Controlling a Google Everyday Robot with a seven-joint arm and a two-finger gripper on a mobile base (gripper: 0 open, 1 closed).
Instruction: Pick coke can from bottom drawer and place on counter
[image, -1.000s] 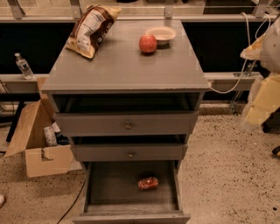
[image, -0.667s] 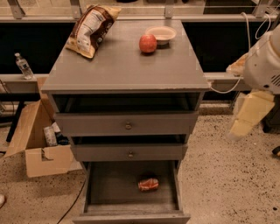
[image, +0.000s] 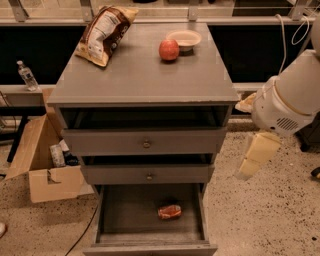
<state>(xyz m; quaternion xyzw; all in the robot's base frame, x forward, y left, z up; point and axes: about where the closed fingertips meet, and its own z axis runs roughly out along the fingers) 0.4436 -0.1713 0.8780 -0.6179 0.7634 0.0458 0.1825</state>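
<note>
The coke can (image: 170, 212) lies on its side on the dark floor of the open bottom drawer (image: 150, 247), right of its middle. The counter (image: 145, 70) is the grey top of the cabinet. My gripper (image: 256, 156) hangs in the air to the right of the cabinet, a little higher than the counter, below the white arm (image: 292, 97). It is well above and to the right of the can and touches nothing.
On the counter lie a chip bag (image: 104, 27) at the back left, a red apple (image: 169, 50) and a small bowl (image: 184, 39) at the back right. The two upper drawers stand slightly open. A cardboard box (image: 45, 167) and a water bottle (image: 26, 75) are at the left.
The arm and gripper have moved left and down from the right edge, closer to the cabinet's right side. The can and drawers have not moved.
</note>
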